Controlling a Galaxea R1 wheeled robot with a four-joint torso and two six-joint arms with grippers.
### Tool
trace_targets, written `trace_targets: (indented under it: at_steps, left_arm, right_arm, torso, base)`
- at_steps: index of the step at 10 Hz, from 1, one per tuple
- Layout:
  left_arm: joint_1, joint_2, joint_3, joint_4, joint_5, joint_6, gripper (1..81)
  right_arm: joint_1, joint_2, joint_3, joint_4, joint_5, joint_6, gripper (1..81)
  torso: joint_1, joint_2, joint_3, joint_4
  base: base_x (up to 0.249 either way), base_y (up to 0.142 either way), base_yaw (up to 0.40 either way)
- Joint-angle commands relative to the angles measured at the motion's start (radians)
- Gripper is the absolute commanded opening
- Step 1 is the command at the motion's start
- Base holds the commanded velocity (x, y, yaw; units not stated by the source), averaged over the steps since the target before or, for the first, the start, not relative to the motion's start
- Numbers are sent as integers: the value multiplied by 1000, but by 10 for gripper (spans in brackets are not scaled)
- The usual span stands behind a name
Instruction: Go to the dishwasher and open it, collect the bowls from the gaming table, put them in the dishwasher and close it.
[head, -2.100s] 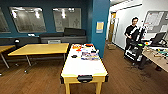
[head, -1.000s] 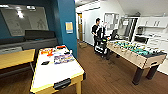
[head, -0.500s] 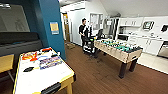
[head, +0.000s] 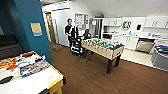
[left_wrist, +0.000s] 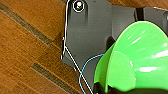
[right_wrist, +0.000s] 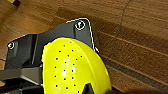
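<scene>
The robot is in transit with both bowls aboard, so the collecting step looks finished and the carry back to the dishwasher (head: 145, 45) is the step in hand. Taking the foosball table (head: 103, 48) in the middle of the room as the landmark: the dishwasher stands well beyond it on the kitchen side, under the white counter, with its steel front dropped open and a dark interior behind it. The gaming table (head: 37, 82) lies on the near side of the foosball table, close to the camera, its white top covered in colourful boards and boxes, beside a teal wall (head: 30, 30). A person (head: 69, 31) stands just behind the far end of the foosball table, near a doorway. In the left wrist view the green bowl (left_wrist: 140, 60) sits tilted over the wooden floor (left_wrist: 27, 42), pinched at its rim by the left gripper, which appears clenched on it. In the right wrist view the yellow bowl (right_wrist: 75, 70), dotted with small holes, is likewise gripped at its edge by the right gripper. The next move, as I judge it, calls for steering round the foosball table with room to spare for the person and the table legs, keeping both bowls steady, then lining up squarely before the open dishwasher.
</scene>
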Motion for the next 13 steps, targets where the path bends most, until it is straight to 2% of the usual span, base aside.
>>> trace_targets:
  at_steps: [1, 13]
  left_arm:
    - [-37, -15, -5, 1, 55, 1, 10]
    - [-37, -11, -5, 2, 57, 3, 10]
  right_arm:
    - [29, -33, -19, -3, -32, 4, 10]
    - [33, -5, -24, -8, -37, -2, 10]
  torso:
    - [0, 0, 0, 0]
    - [0, 0, 0, 0]
  base:
    - [0, 0, -400]
    - [0, 0, -400]
